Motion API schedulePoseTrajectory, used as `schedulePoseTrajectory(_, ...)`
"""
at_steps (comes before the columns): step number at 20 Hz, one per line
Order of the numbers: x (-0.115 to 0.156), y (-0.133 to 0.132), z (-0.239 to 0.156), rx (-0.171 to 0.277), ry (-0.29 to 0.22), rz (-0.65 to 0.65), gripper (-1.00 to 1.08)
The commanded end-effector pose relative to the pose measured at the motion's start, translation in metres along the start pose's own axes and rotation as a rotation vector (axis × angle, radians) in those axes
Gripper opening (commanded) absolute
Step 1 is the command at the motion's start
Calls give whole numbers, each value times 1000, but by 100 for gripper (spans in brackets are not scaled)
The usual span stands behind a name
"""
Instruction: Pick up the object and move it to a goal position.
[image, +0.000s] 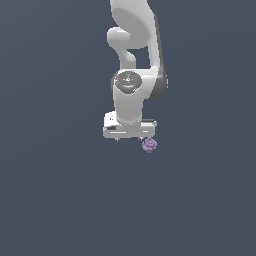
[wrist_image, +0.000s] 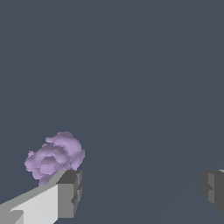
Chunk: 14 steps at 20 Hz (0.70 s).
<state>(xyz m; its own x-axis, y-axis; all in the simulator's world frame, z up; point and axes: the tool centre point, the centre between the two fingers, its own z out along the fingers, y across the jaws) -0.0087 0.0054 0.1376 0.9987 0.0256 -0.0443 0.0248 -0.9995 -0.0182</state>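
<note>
Plainly, the gripper (image: 129, 138) stands open: the wrist view shows its two dark pads far apart, one finger (wrist_image: 70, 193) at one side of the picture and the other (wrist_image: 213, 189) at the far edge, with nothing but bare surface between them. The object (image: 149, 145), a small pale-purple knobbly lump, is not between the jaws; it lies just outside one finger, close against that finger's tip, and whether they touch I cannot tell. In the exterior view it sits just below the gripper's end toward that view's right. The surface (image: 55, 200) is a flat, even slate grey that fills both views, and no wall, edge or other furnishing shows. Above the gripper, the white arm (image: 134, 55) comes down from the top of the exterior view, its wrist pointing straight down at the surface.
</note>
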Motion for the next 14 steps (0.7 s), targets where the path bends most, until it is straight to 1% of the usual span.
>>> schedulePoseTrajectory(1,-1,0,2,4,-6,-3,100)
schedulePoseTrajectory(7,-1,-1,2,2,-3,12,100)
schedulePoseTrajectory(14,-2,-10,5,0,0,82,100)
